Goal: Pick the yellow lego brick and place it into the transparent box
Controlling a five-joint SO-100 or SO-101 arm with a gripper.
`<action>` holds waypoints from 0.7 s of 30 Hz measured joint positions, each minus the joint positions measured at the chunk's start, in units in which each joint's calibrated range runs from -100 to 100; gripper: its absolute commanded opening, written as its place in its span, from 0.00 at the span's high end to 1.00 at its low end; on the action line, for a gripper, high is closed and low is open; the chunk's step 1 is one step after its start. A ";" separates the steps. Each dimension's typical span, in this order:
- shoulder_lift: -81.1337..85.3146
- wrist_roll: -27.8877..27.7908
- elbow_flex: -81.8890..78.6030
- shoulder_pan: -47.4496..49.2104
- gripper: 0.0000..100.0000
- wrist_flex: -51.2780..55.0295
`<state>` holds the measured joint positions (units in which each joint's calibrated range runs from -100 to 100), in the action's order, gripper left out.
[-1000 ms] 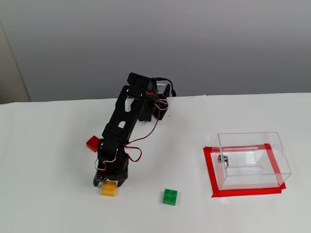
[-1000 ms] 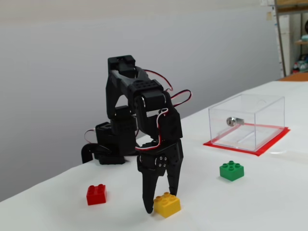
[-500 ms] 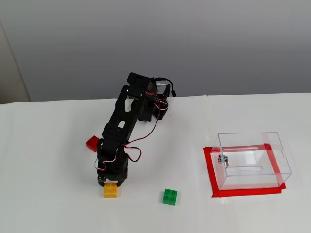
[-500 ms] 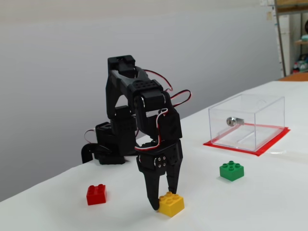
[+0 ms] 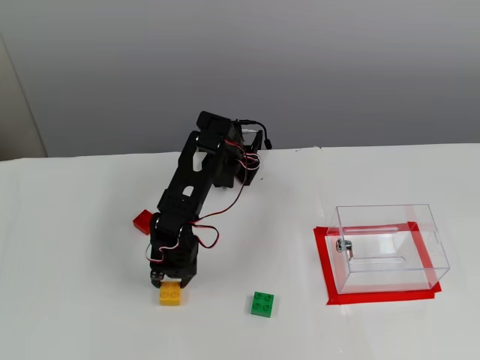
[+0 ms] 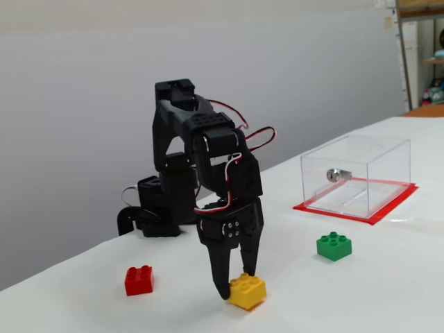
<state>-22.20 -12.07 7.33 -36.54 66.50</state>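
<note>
The yellow lego brick (image 5: 171, 295) (image 6: 248, 292) lies on the white table at the front left in the top view and near the front middle in the side view. My gripper (image 5: 168, 283) (image 6: 236, 283) points down onto it with its two black fingers closed against the brick's sides. The brick sits at table level and looks slightly tilted. The transparent box (image 5: 386, 247) (image 6: 354, 177) stands open-topped far to the right, with a small metal fitting on one wall. Nothing shows inside it.
A green brick (image 5: 262, 304) (image 6: 334, 245) lies between the gripper and the box. A red brick (image 5: 142, 221) (image 6: 139, 279) lies left of the arm. Red tape (image 5: 324, 262) frames the box's base. The arm's base (image 5: 244, 169) stands at the table's back edge.
The fingers have narrowed onto the yellow brick, and the brick has shifted a little to the right in the low side view. The arm has barely moved.
</note>
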 measured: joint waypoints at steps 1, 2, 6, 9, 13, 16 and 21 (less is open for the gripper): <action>0.93 0.00 0.00 0.53 0.87 0.00; 1.78 0.00 0.00 1.18 0.87 0.00; 4.99 0.00 0.00 2.88 0.87 0.00; 7.44 0.00 0.00 3.31 0.87 0.00; 11.08 0.00 0.00 5.88 0.87 1.20; 14.04 0.00 0.00 7.37 0.87 2.23; 19.87 0.00 0.00 9.83 0.87 2.31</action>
<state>-2.33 -12.07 7.33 -26.71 68.81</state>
